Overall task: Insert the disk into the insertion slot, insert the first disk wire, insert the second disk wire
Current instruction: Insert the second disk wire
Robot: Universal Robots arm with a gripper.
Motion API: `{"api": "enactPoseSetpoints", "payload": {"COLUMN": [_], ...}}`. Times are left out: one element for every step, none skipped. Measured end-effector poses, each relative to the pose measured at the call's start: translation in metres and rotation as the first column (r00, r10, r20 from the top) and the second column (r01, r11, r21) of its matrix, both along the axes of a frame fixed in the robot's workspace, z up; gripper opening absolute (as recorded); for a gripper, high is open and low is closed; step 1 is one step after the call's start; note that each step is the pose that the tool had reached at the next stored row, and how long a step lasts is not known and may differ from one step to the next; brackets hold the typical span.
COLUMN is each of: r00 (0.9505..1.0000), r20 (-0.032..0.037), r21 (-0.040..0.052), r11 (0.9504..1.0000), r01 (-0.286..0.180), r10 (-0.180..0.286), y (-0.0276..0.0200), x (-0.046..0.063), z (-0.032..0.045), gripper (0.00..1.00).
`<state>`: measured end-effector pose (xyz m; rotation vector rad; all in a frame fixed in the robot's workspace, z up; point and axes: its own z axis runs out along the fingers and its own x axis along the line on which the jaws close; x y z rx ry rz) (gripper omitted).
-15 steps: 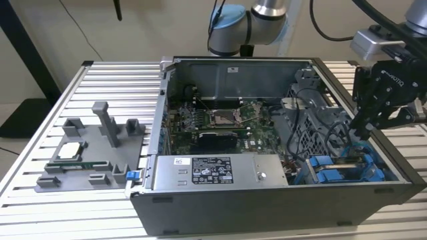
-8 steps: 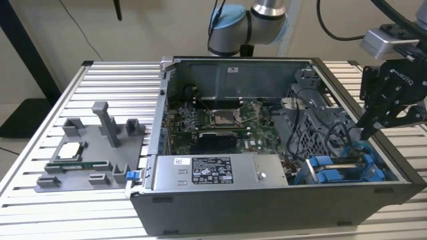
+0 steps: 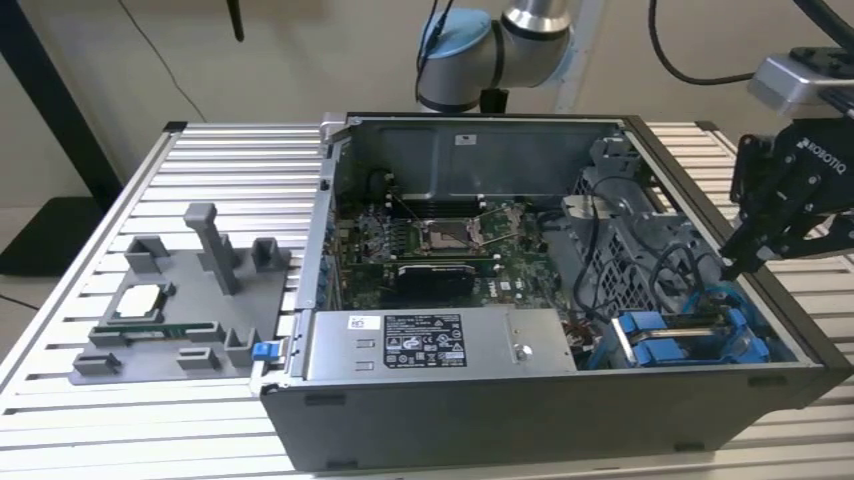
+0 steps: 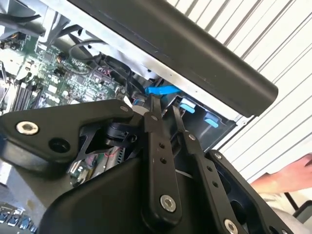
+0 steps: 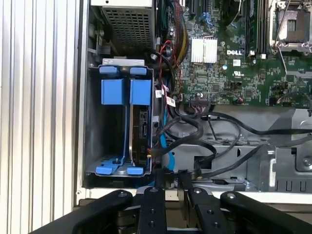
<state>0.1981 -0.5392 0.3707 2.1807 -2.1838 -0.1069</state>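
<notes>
The fingers (image 5: 159, 181) stand a little apart with nothing between them. They are slim black bars dotted with bolt heads. The gripper (image 5: 171, 176) hangs over the rim of the computer case (image 3: 534, 420), its tips close above a loose tangle of wires (image 5: 195, 131). Just beyond them the disk (image 5: 143, 130) sits on edge inside the slot (image 5: 96, 131), held in a blue carrier beside a second blue carrier (image 5: 112, 91). I cannot tell whether any plug is seated on the disk.

The main risk looks like snagging. The tips are close enough to the wire loops that a finger could hook one and drag a plug crooked or pull it off the circuit board (image 5: 219, 73). A plug pushed in at a tilt could jam against the disk's end. The thin metal edges of the slot could also scrape a wire.

The slot is folded grey sheet metal with smooth blue plastic trim. The wires are round, black and rubbery, with one blue cable (image 5: 168, 158) among them. The board is green and densely studded. The desk (image 5: 39, 97) is ribbed aluminium slats. In the second wrist view a person's hand (image 4: 292, 171) rests near its edge.
</notes>
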Motion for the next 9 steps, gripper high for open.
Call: {"api": "enactPoseSetpoints", "payload": {"r00": [1.0000, 1.0000, 1.0000, 0.9999, 0.9999, 0.9999, 0.9998, 0.9998, 0.9998], "r20": [-0.0037, -0.0054, -0.0074, -0.0100, -0.0127, -0.0157, -0.0185, -0.0202, -0.0215], "r21": [0.0010, 0.0023, 0.0038, 0.0043, 0.0046, 0.0047, 0.0047, 0.0051, 0.0054], "r11": [1.0000, 1.0000, 1.0000, 1.0000, 1.0000, 1.0000, 1.0000, 1.0000, 1.0000], "r01": [0.000, 0.000, 0.000, 0.000, 0.000, 0.000, 0.000, 0.000, 0.001], "r10": [0.000, 0.000, 0.000, 0.000, 0.000, 0.000, 0.000, 0.000, -0.001], "y": [-0.0003, -0.0007, -0.0011, -0.0014, -0.0016, -0.0017, -0.0018, -0.0019, -0.0019], "x": [0.0005, 0.0005, 0.0005, 0.0006, 0.0006, 0.0006, 0.0006, 0.0006, 0.0006], "z": [-0.0009, -0.0016, -0.0023, -0.0031, -0.0039, -0.0046, -0.0052, -0.0057, -0.0061], "gripper": [1.00, 1.00, 1.00, 1.00, 1.00, 0.00, 0.00, 0.00, 0.00]}}
